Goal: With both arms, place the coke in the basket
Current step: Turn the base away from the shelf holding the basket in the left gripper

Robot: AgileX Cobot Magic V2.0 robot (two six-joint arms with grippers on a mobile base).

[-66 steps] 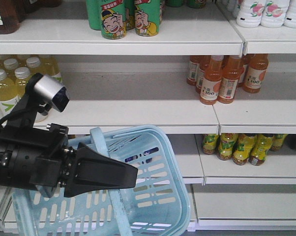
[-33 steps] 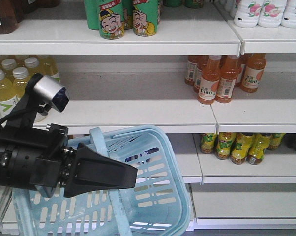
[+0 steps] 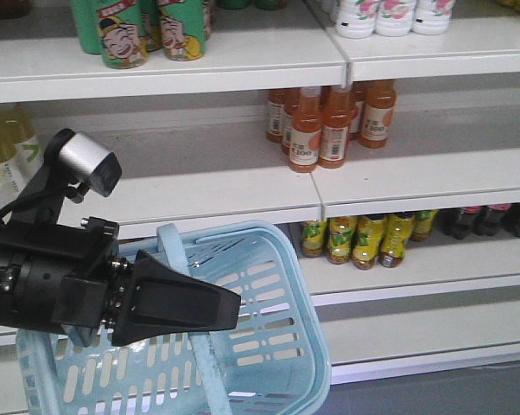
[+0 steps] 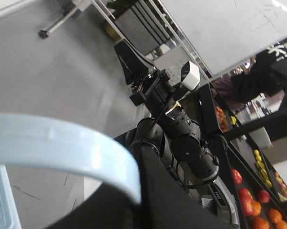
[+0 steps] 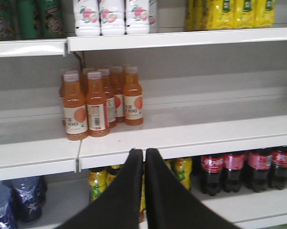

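The right gripper [image 5: 144, 151] had its two black fingers [image 5: 129, 191] pressed flat together with nothing between them, tips aimed at the shelving. The coke [image 5: 235, 167] stood in a row of red-labelled bottles on the lower shelf [image 5: 239, 206], off to the right of those fingertips, a little below them and farther back. Each bottle was upright, so its long axis ran vertical, across the line along which the fingers pointed. Straight beyond the tips were only yellow-labelled bottles [image 5: 182, 171], and up to their left a cluster of orange drinks [image 5: 98, 102]. The left gripper [image 3: 227, 304] appeared clamped on the swing handle [image 3: 175, 252] of the basket [image 3: 282, 341], which hung tilted below and around its fingers. The meeting of the jaws was hidden, so that grip was judged from how the basket hung. From the left fingers the coke lay well apart, far to the right. The right arm was therefore the nearer one. By my reading, it would need to part its fingers, shift right and down, and close on a bottle from the side.
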